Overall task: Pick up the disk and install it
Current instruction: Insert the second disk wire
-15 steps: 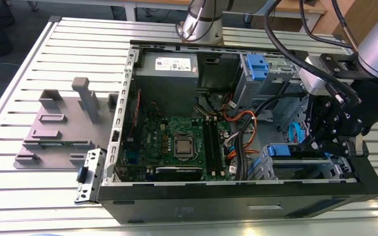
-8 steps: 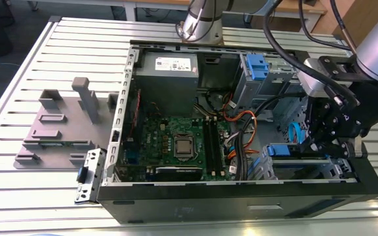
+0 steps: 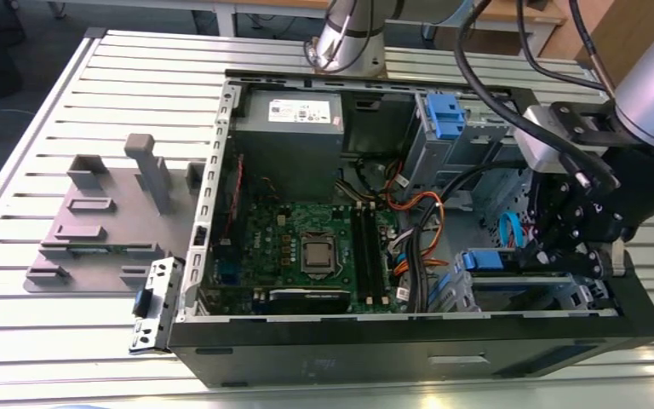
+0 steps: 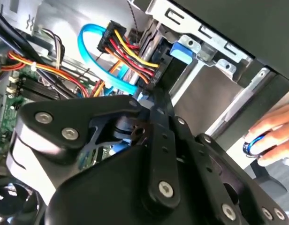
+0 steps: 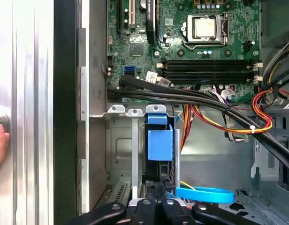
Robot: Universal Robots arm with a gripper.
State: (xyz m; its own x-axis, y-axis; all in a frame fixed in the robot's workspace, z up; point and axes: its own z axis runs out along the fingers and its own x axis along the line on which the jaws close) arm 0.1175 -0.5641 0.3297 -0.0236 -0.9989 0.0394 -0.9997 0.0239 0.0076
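"Blue plastic rails round a grey metal body: how would the disk [image 5: 159, 150] handle?" asks the first.

"Likely stiff and dense for its size, smooth on the faces, and no friend of knocks. The rails probably flex a little, so the sounder hold is across the two flat faces near one end, leaving the rest free to slide."

"Where does it lie?"

"On edge inside the drive cage [image 5: 120, 140] of the open computer case [image 3: 418, 349], in the lower right of the exterior view, beside the motherboard [image 5: 191, 51]. The end effector [image 5: 158, 191] sits at the end opposite the disk's blue tab, touching it. Its fingers are drawn narrow and sit shut at that end, not gripping the disk. A blue cable [image 5: 205, 194] lies just beside them, and a person's hand [image 4: 271, 133] is near the outside of the case."
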